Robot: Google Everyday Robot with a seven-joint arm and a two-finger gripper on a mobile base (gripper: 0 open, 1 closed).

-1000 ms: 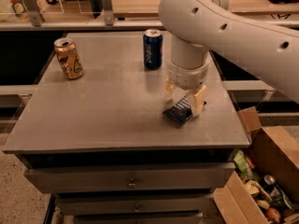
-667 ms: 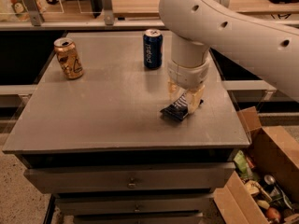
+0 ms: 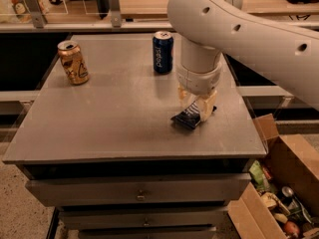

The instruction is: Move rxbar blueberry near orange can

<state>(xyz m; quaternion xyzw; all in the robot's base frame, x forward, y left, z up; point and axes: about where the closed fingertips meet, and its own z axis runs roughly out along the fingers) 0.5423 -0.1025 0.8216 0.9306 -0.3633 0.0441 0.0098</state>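
currently, items on record:

- bench (image 3: 114,108): grey flat top, with drawers (image 3: 137,193) in its front below.
- orange can (image 3: 73,62): upright at the far left of the bench top, silver lid up.
- blue can (image 3: 162,52): upright at the far middle, well apart from the orange can, just beside the arm's wrist.
- arm (image 3: 239,29): white, reaching in from the upper right and turning down over the right half of the bench.
- end effector (image 3: 197,108): pointing down over the right front part of the bench, its pale fingers (image 3: 209,105) pinching the upper end of the snack bar.
- snack bar (image 3: 187,117): dark wrapper with pale lettering, tilted, lower end toward the front left; cannot tell whether that end touches the bench. well apart from the orange can, with most of the bench top between them.
- cardboard box (image 3: 294,163): open, on the floor to the right of the bench; holds a heap of mixed small packets and round objects (image 3: 271,198), too jumbled to name.
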